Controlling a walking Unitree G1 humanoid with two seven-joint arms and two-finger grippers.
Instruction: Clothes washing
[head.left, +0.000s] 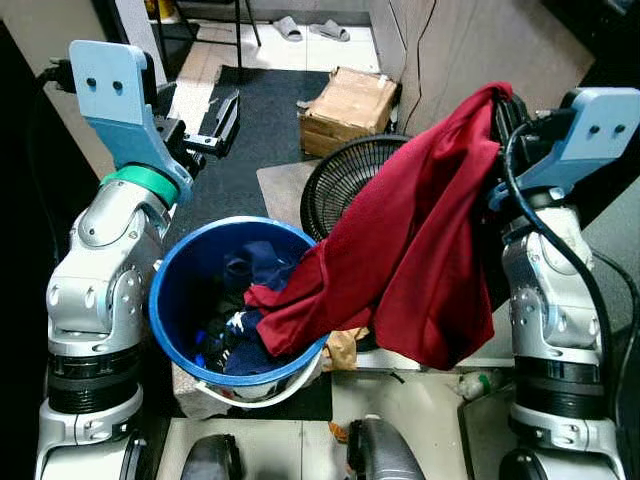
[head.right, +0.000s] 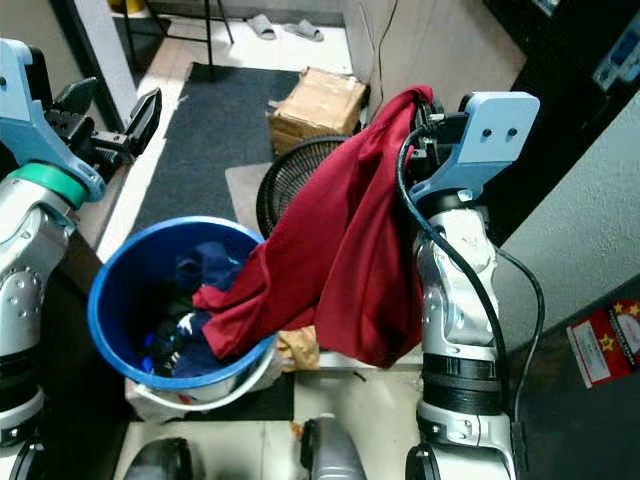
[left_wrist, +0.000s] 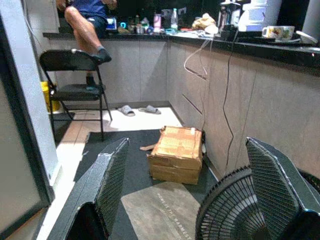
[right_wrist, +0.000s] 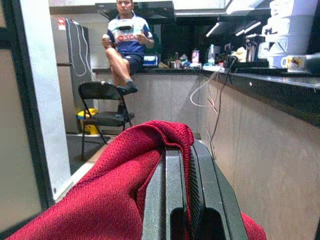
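A red mesh-knit garment (head.left: 410, 250) is pinched at its top fold by the right pincer (right_wrist: 186, 165), whose two flat black fingers are pressed together on the cloth. It is held high at the right, and its lower end is draped over the near right rim of a round blue plastic bucket (head.left: 172, 300). Dark blue clothes (head.left: 240, 310) are heaped inside the bucket. The left pincer (left_wrist: 187, 192) is raised at the far left, spread wide with nothing held. A black wire-grille fan (head.left: 340, 180) is lying just beyond the bucket, partly covered by the garment. A cardboard box (head.left: 348, 108) is set farther off on the dark mat (head.left: 260, 120). A person (right_wrist: 125, 47) is seated on the far surface, one foot on a black folding chair (right_wrist: 102, 102).
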